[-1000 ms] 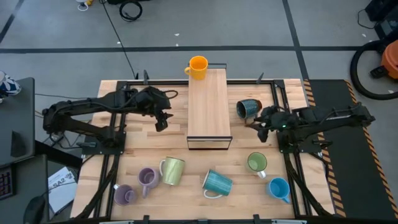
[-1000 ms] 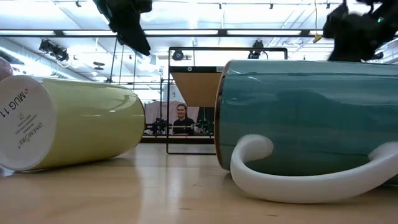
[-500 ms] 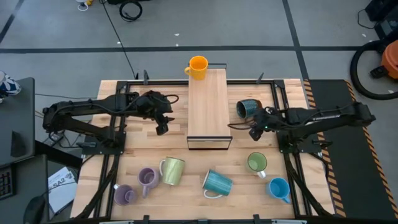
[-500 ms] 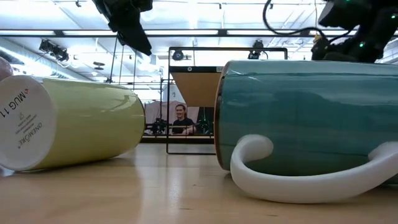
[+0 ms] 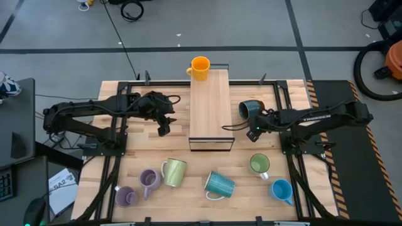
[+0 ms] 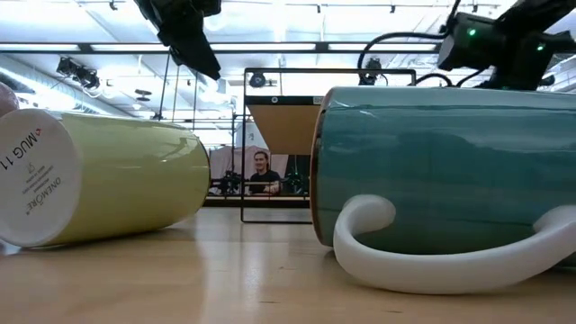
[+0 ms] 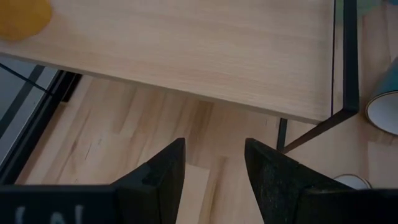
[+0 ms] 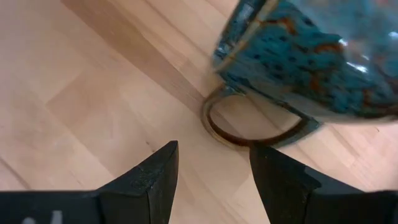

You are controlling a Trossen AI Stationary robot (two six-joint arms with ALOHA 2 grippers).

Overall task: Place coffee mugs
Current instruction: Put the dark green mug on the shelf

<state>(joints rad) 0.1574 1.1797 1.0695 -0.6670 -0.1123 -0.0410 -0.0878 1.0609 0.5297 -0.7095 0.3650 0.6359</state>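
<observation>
A dark teal speckled mug [image 5: 250,110] lies on its side to the right of the wooden stand, its handle [image 8: 249,127] flat on the table. My right gripper [image 5: 254,132] hangs open just to the near side of it; in the right wrist view the gripper [image 8: 214,180] is short of the handle and touches nothing. An orange mug [image 5: 200,68] stands upright on the stand's far end. My left gripper [image 5: 164,128] is open and empty, left of the stand [image 7: 186,56]. Several more mugs lie near the near edge: two lilac [image 5: 149,180], yellow-green [image 5: 174,172], ribbed teal [image 5: 219,184], green [image 5: 259,165], blue [image 5: 282,190].
The wooden stand [image 5: 211,107] with its black wire frame runs down the table's middle between the two arms. In the low view the yellow-green mug [image 6: 108,184] and the large teal mug [image 6: 441,171] lie on their sides close to the camera. A person shows in the room beyond the table.
My right gripper has moved toward the table's left, along the near side of the dark teal mug and closer to the stand. The mugs have stayed where they were.
</observation>
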